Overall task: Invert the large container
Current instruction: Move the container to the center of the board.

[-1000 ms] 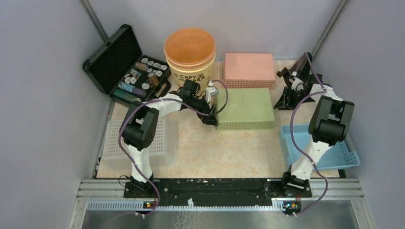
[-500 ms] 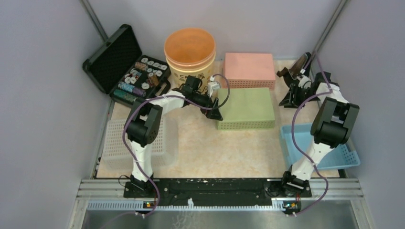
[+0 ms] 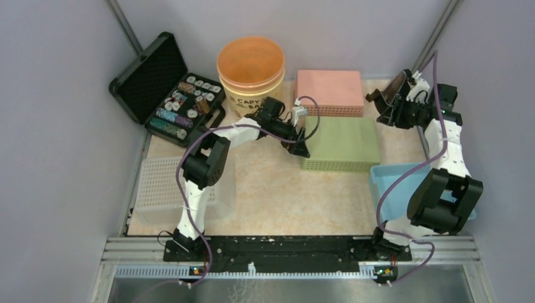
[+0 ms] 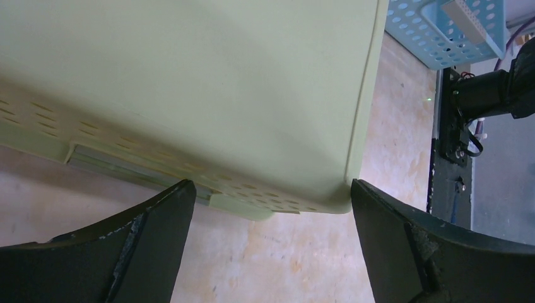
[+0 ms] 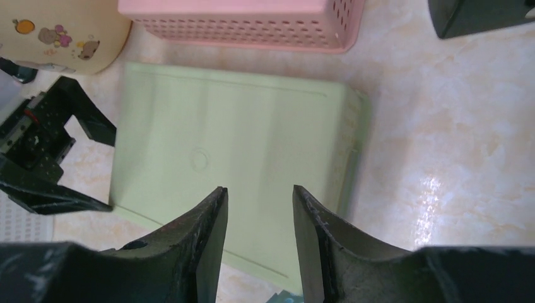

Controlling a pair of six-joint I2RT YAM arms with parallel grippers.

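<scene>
While green container (image 3: 344, 142) lies inverted, left claw (image 4: 270, 184) spread, perhaps touching its edge, right claw (image 5: 258, 189) ajar

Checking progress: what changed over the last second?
The left gripper slid right, jaws open, pushing the green basket right with it. The right gripper shifted back and right. Nothing was gripped. The pink basket, orange tub and black case stayed put.

An orange-lidded tub (image 3: 251, 69) stands between an open black case (image 3: 165, 85) and a pink basket (image 3: 329, 92).
</scene>
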